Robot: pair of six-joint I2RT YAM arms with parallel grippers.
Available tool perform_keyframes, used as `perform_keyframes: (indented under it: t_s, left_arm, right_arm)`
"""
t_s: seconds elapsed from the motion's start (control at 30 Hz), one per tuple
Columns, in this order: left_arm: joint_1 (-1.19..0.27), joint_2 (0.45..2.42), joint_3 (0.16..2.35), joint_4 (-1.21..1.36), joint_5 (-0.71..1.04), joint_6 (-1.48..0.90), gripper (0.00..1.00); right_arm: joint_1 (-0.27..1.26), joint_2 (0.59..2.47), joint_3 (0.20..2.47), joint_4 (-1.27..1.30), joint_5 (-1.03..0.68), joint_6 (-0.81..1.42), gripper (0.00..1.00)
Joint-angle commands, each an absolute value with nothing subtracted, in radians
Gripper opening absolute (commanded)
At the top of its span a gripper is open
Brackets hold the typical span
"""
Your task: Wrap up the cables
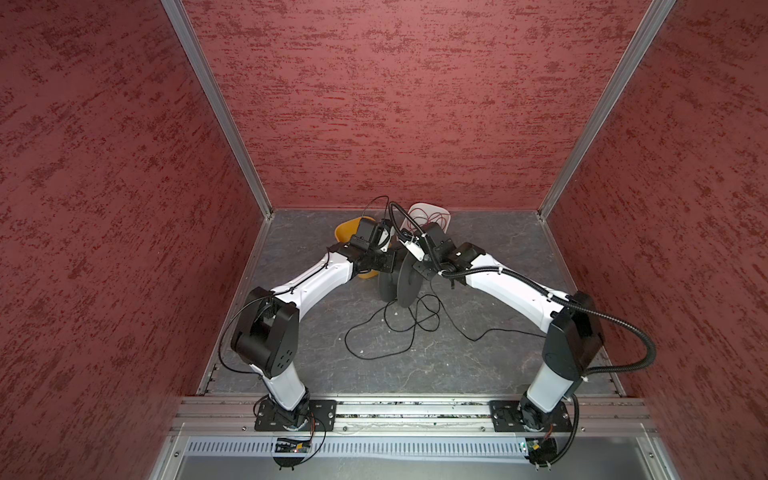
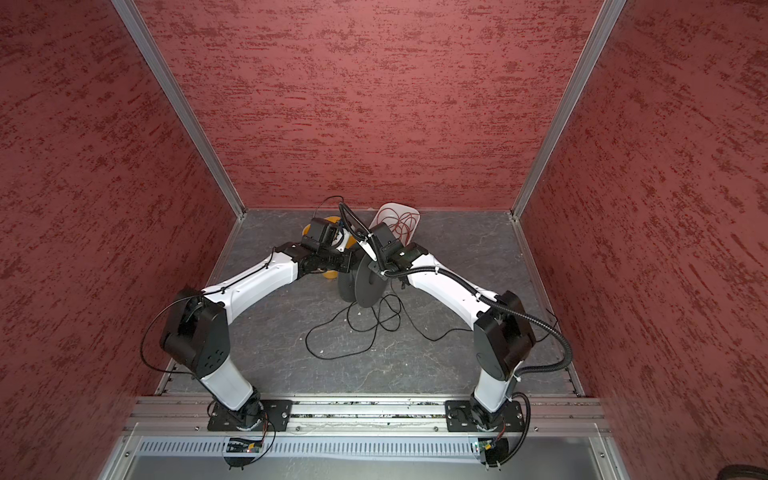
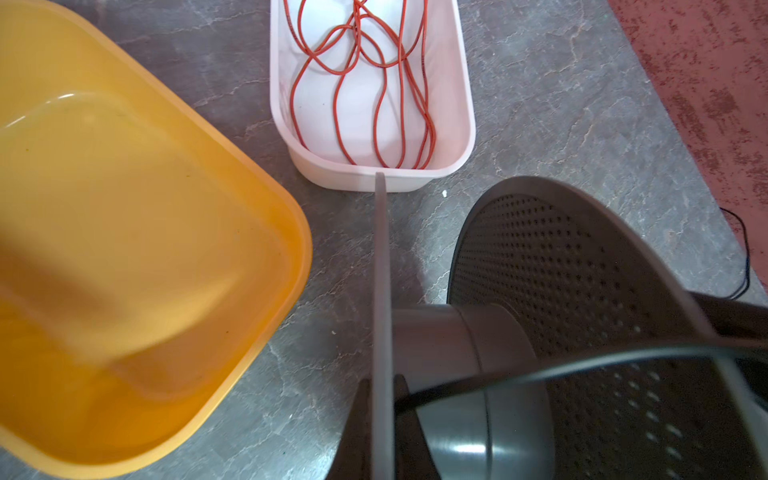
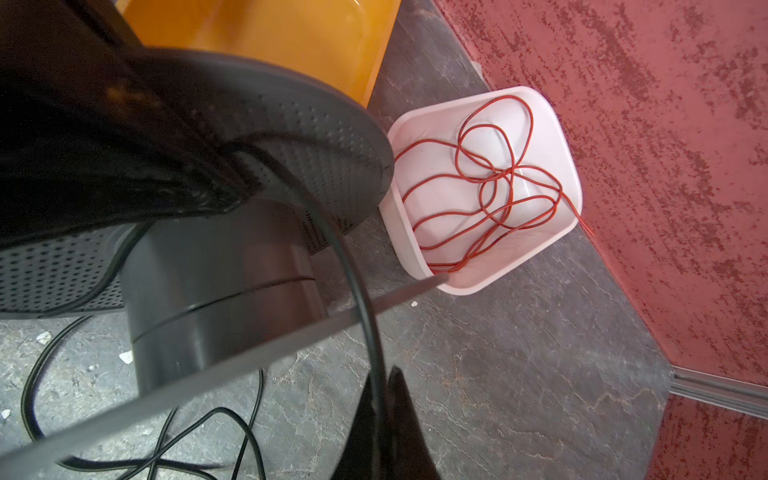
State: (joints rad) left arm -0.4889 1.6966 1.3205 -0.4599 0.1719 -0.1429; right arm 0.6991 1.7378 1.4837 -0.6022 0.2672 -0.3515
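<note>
- Left fingers (image 3: 357, 428) were clamped on a flange of the black spool (image 1: 409, 284), which stood toward the desk's back edge.
- The spool's hub looked almost bare, so wrapping had seemingly barely begun.
- Right fingers (image 4: 403, 424) pinched the black cable (image 4: 350, 266); most of it lay in loose loops on the desk (image 1: 478, 374), frontward of the spool.

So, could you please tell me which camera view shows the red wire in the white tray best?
The right wrist view: nearly the whole red wire, close and sharp. The left wrist view cuts off its far loops; both top views show it small, partly behind the arms.
</note>
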Motion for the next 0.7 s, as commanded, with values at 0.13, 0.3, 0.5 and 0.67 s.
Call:
perform_keyframes:
  t_s: [0.13,0.3,0.5,0.67]
  left_arm:
    - [-0.488,1.672,1.418,-0.558,0.12,-0.167,0.0]
    - [-0.488,1.656,1.502,-0.678,0.088,-0.174,0.0]
    - [-0.488,1.627,1.586,-0.775,0.073,-0.176,0.0]
    - [-0.488,1.605,1.625,-0.802,0.056,-0.198,0.0]
  right_arm:
    - [0.704,1.68,1.414,-0.487,0.219,-0.265,0.43]
    - [0.694,1.522,1.233,-0.31,0.103,-0.186,0.79]
    - [0.676,1.34,1.009,-0.143,0.047,-0.079,0.86]
    - [0.664,1.275,0.874,-0.048,0.04,0.0,0.86]
